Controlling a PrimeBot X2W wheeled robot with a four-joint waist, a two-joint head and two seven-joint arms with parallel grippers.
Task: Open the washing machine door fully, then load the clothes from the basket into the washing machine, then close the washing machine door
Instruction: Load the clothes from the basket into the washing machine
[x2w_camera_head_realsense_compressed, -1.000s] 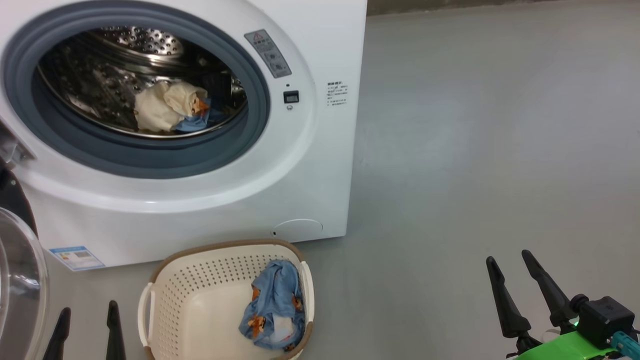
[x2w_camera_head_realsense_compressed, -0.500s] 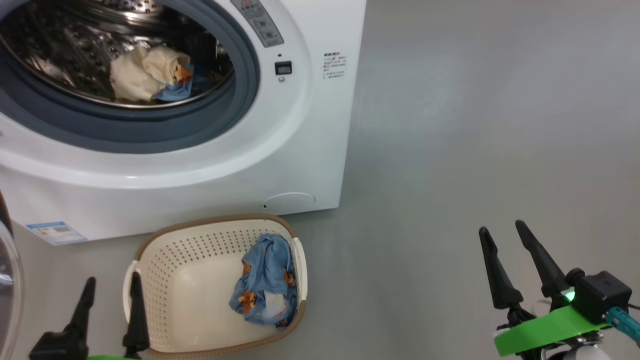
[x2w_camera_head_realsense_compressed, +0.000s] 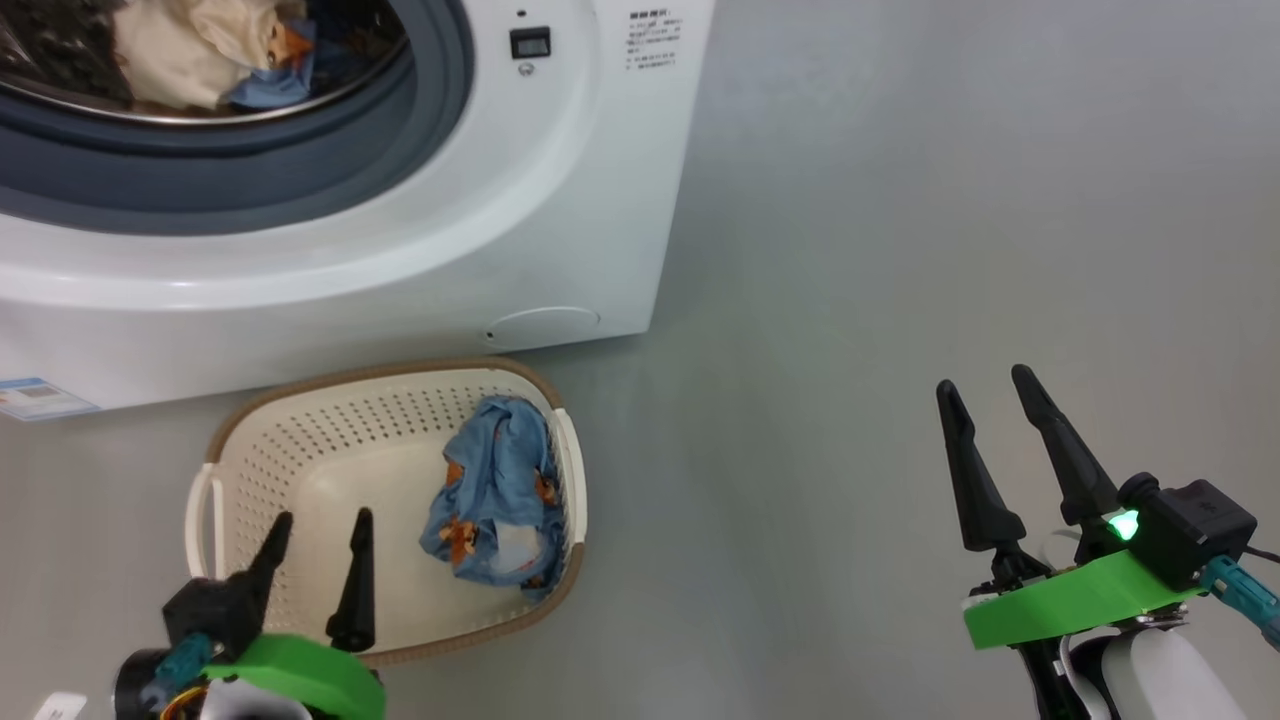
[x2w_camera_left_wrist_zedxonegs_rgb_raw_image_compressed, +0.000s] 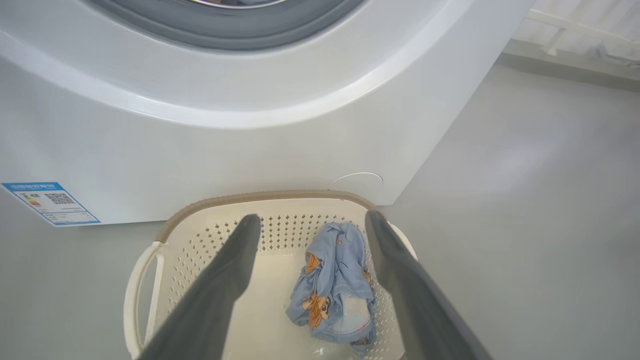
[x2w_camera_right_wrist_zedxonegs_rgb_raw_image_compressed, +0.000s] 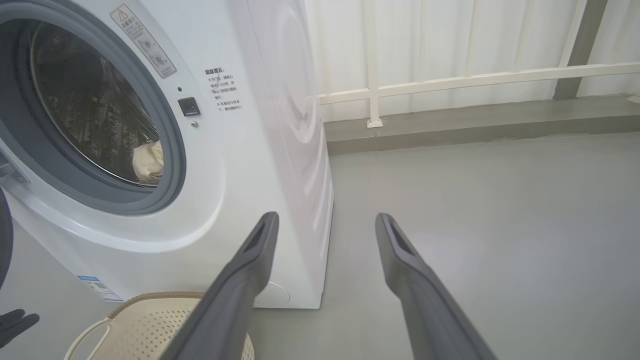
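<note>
Two grippers are hanging spread and empty: your left gripper (x2w_camera_head_realsense_compressed: 322, 517) is hovering over the near edge of the basket (x2w_camera_head_realsense_compressed: 380, 368), your right gripper (x2w_camera_head_realsense_compressed: 983, 380) over bare floor (x2w_camera_head_realsense_compressed: 850, 250), well apart. Since a second ago the view is tilting down and the left is reaching further in. Some clothes (x2w_camera_head_realsense_compressed: 495, 480) are lying against the basket's right wall, more inside the washing machine (x2w_camera_head_realsense_compressed: 560, 200); floor is lying open rightward
</note>
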